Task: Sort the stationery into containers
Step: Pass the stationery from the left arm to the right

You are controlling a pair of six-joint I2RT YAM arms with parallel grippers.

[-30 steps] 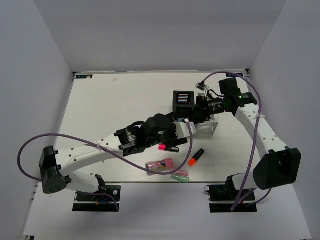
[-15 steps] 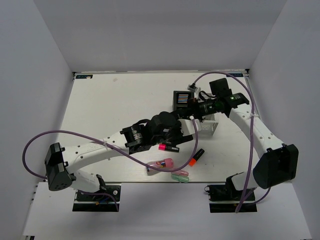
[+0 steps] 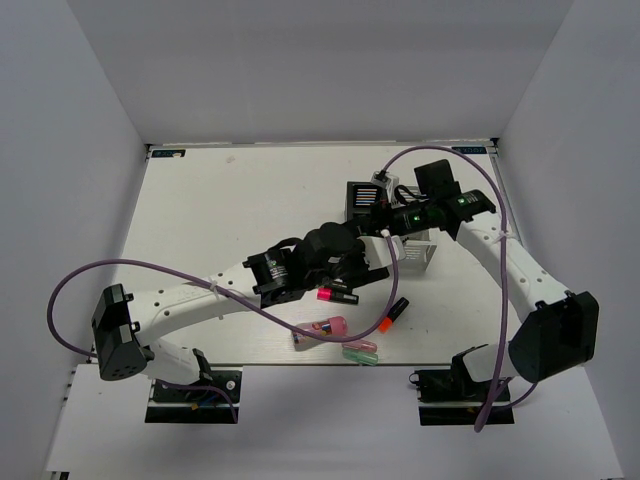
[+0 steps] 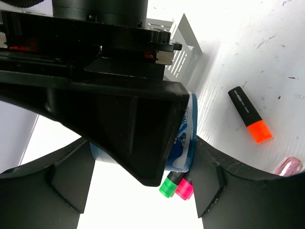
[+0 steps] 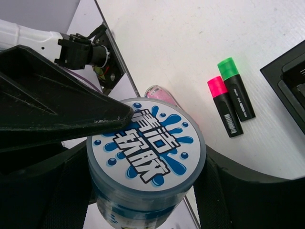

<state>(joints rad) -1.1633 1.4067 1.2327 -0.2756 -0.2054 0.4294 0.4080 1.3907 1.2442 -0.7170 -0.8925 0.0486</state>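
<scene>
Blue tub (image 5: 145, 160) in right claw (image 5: 145, 191), seemingly near white bin (image 3: 413, 257) rim.

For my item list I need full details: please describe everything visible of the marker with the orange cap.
The orange-capped marker is a short, stubby pen with a black barrel, plastic by its look, bearing small pale print, and a bright orange cap fitted on one end. It lies flat on the white table, slanted, its cap end pointing toward the near edge. It sits on the near side of the white mesh bin, apart from it. Only the table touches it.
</scene>
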